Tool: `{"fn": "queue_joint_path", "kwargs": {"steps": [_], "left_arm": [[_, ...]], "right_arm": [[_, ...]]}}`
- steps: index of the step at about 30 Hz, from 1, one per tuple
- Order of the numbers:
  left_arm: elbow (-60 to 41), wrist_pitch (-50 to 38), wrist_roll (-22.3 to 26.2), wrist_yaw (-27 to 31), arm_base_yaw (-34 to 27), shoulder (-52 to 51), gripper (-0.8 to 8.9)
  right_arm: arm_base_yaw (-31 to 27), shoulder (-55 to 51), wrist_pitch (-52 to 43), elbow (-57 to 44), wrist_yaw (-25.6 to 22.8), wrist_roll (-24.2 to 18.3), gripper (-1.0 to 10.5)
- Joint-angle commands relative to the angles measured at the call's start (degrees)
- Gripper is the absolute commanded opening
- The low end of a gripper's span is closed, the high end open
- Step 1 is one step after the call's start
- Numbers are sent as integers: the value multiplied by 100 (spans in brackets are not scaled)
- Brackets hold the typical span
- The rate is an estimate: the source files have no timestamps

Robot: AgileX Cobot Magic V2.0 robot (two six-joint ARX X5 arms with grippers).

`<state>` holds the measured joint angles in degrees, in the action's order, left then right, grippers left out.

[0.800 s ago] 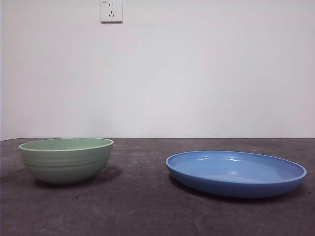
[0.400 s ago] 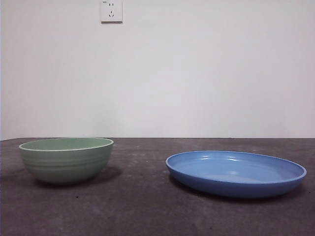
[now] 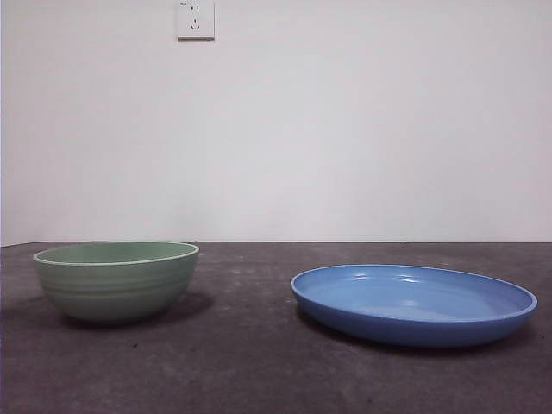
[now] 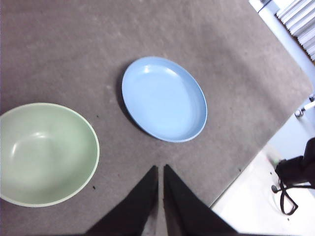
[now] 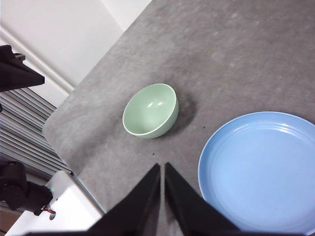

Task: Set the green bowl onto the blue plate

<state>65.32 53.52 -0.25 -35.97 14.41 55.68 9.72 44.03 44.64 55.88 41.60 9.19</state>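
The green bowl (image 3: 116, 280) stands upright and empty on the dark grey table at the left. The blue plate (image 3: 414, 304) lies empty at the right, apart from the bowl. Neither gripper shows in the front view. In the left wrist view my left gripper (image 4: 160, 168) is shut and empty, high above the table, with the bowl (image 4: 44, 152) and the plate (image 4: 164, 98) below it. In the right wrist view my right gripper (image 5: 162, 166) is shut and empty, high above the table near the plate (image 5: 261, 169), with the bowl (image 5: 150, 110) farther off.
A white wall with a socket (image 3: 196, 19) stands behind the table. The table's edge (image 4: 246, 164) shows in the left wrist view, with white floor and dark gear beyond it. In the right wrist view a table corner (image 5: 54, 132) and a white base lie beyond the bowl.
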Motion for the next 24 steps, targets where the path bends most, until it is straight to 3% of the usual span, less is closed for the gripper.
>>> {"fn": "queue_joint_path", "kwargs": {"steps": [1, 9, 15, 17, 24], "left_arm": [[120, -4, 264, -26, 28, 109, 28], [120, 9, 262, -26, 28, 260, 63], [120, 11, 258, -24, 28, 317, 377], [120, 9, 256, -22, 28, 321, 440], [120, 11, 254, 39, 28, 326, 578]], "right_arm": [[13, 46, -31, 114, -15, -120, 9], [20, 46, -22, 114, -144, -125, 22], [17, 46, -22, 114, -157, -127, 430], [17, 46, -22, 114, -157, -127, 524], [17, 46, -20, 114, -164, -127, 587]]}}
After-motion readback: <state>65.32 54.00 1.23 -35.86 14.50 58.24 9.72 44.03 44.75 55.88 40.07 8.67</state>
